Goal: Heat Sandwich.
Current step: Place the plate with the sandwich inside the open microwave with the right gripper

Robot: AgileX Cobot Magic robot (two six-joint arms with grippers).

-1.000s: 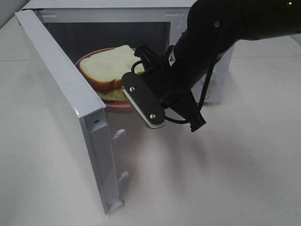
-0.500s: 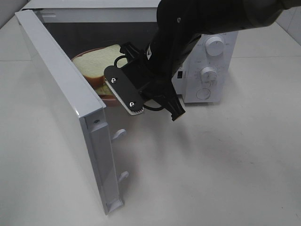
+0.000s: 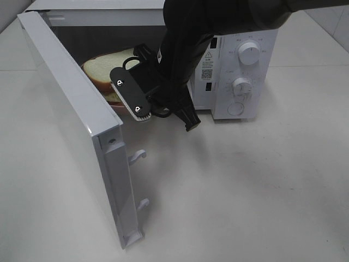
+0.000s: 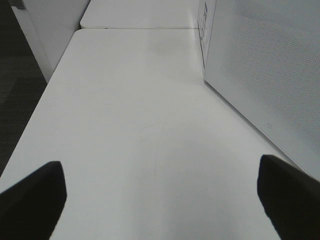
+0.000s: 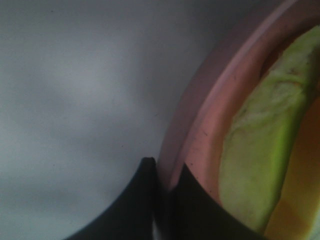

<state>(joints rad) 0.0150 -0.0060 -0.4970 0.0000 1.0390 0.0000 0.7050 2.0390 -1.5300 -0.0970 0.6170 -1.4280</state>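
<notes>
- The microwave [image 3: 240,71] sits on the white table [image 3: 245,191] with its door [image 3: 71,120] swung wide open toward the camera. You can see the two latch hooks [image 3: 139,155] sticking out of the door's inner edge.
- The sandwich [image 3: 103,68] is at the cavity's opening, lying flat on the pink plate [image 5: 210,120]. From the high cam only the white top slice, a bit of brown crust and some yellow-green filling show, because the black arm covers the rest.
- The right gripper [image 5: 164,175] reaches toward the open front. In its wrist cam the two dark fingertips are pinched nearly together right on the plate's rim, so it has the plate and not the bread.
- The same wrist cam shows the sandwich's yellow-green filling [image 5: 255,150] just inside the rim, close to the pinch but not touching the fingers.
- The left gripper [image 4: 160,200] is out of the high view. Its own cam shows its fingers [image 4: 35,200] spread far apart with nothing between them, hanging over bare table.
- In that left wrist view a white speckled panel of the microwave stands off to one side, well clear of the gripper.
- Two round knobs [image 3: 249,52] are on the control panel, one above the other, with a round push button below them.
</notes>
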